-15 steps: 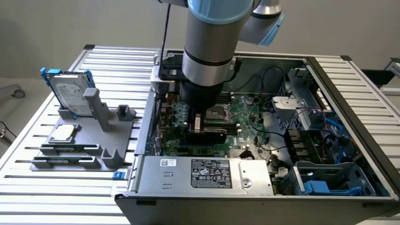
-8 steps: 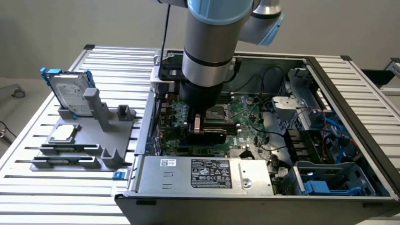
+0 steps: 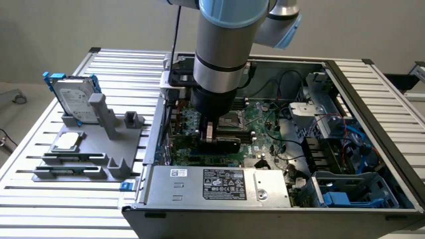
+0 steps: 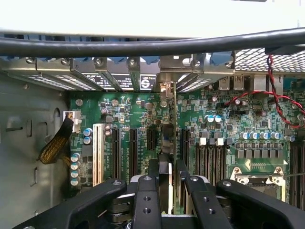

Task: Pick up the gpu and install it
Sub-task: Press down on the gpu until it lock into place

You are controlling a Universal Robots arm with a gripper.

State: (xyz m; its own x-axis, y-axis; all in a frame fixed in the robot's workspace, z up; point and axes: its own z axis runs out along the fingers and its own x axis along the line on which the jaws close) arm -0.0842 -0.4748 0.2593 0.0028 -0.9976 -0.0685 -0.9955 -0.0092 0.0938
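My gripper [image 4: 167, 168] is clamped on the thin, black-shrouded gpu card [image 3: 226, 145]. I hold it edge-on over the green motherboard [image 4: 128, 107] and its black slots [image 4: 133, 150].

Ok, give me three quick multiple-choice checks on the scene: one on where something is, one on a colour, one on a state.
1. Where is the gpu?
A) on the grey fixture
B) in the gripper, above the motherboard
C) on the power supply

2. What colour is the frame round the hard drive?
A) red
B) yellow
C) blue

3. How is the computer case?
A) open on top
B) closed by a panel
C) tipped on its end

Answers:
1 B: the black card hangs from the gripper over the board.
2 C: blue edges show beside the silver drive.
3 A: its inside lies in plain sight.
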